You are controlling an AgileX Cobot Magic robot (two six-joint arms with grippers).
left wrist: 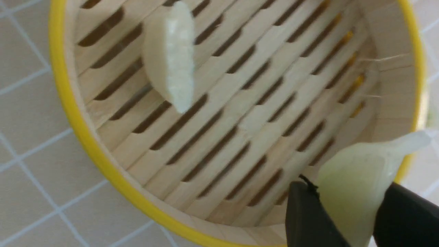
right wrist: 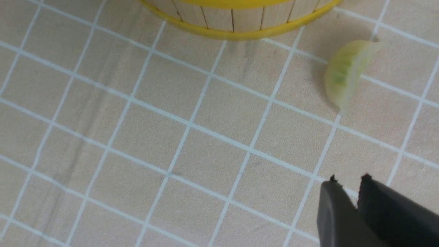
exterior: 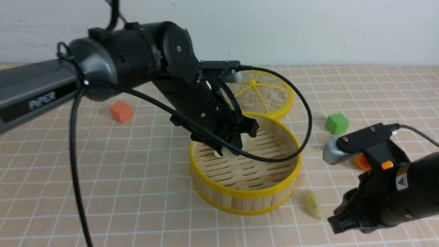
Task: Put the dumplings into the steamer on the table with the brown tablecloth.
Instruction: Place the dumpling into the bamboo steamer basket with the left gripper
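Note:
The steamer (exterior: 240,192) stands mid-table on the brown tablecloth (exterior: 137,178). My left gripper (exterior: 240,139) hangs over its left-rear part, holding a pale green dumpling (left wrist: 356,164) that just shows between the fingers in the front view (exterior: 245,139). A whitish dumpling (left wrist: 169,58) lies on the slatted floor near the left wall (exterior: 218,153). Another dumpling (exterior: 313,204) lies on the cloth right of the steamer. My right gripper (exterior: 337,223) is slightly open and empty, a little nearer and to the right of that dumpling (right wrist: 343,73). A fourth dumpling is not in view.
The flat woven lid (exterior: 271,92) lies behind the steamer. A green cube (exterior: 337,123) sits at the right, an orange cube (exterior: 120,111) at the left. An orange object (exterior: 362,162) is partly hidden behind my right wrist. The left arm's cable loops over the steamer.

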